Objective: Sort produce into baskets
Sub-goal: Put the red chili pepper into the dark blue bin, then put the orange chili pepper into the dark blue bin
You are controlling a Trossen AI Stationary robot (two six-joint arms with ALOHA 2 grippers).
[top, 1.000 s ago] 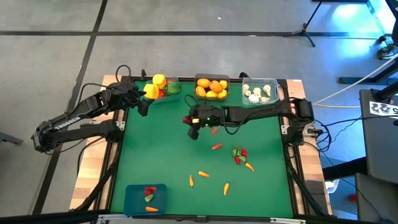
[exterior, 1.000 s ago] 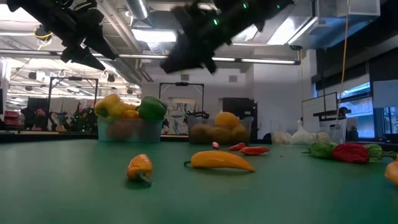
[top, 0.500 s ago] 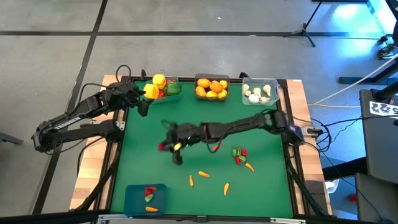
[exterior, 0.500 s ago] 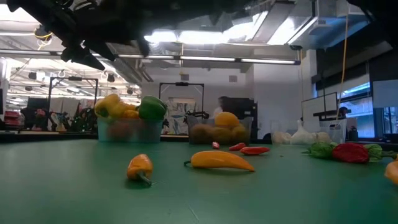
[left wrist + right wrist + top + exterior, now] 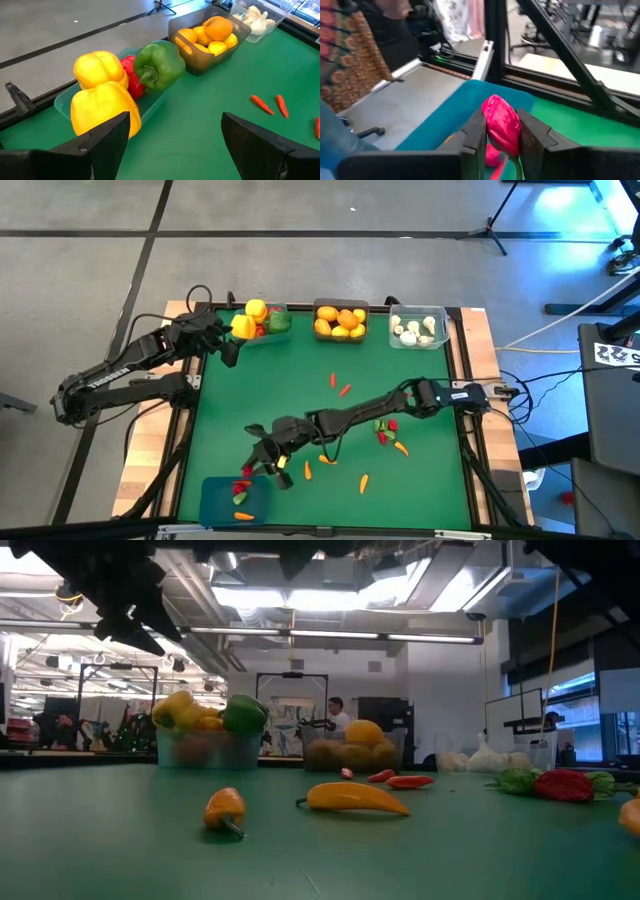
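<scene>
My right gripper [image 5: 262,466] reaches to the table's near left and is shut on a red chilli [image 5: 501,124] at the far edge of the blue basket [image 5: 233,500], which holds a few pieces. My left gripper [image 5: 175,145] stands open and holds nothing at the far left. It is beside the teal basket [image 5: 268,322], where yellow, red and green peppers [image 5: 150,67] are piled. The dark grey basket [image 5: 340,320] holds oranges and lemons. The clear basket [image 5: 418,328] holds garlic. Carrots [image 5: 327,460] and chillies [image 5: 344,390] lie loose on the green mat. My right gripper pinches the red chilli's body [image 5: 492,131] between its two fingers. They come nearly level, slanting from the table's far right toward its near left. The chilli is lifted clear, with its green stem [image 5: 513,165] pointing back along the fingers, at the blue basket's far rim [image 5: 470,95].
A cluster of red and green produce [image 5: 385,430] and another carrot [image 5: 363,482] lie just in front of the stretched right arm. In the low view, a small orange pepper [image 5: 225,808] and a long orange piece [image 5: 350,798] lie in the foreground. A person stands far off in the room.
My right gripper has carried the red chilli from in front of the dark grey basket across the mat toward the near left. It has rolled, and now stands at the blue basket's far edge. The chilli has stayed clear of the table.
</scene>
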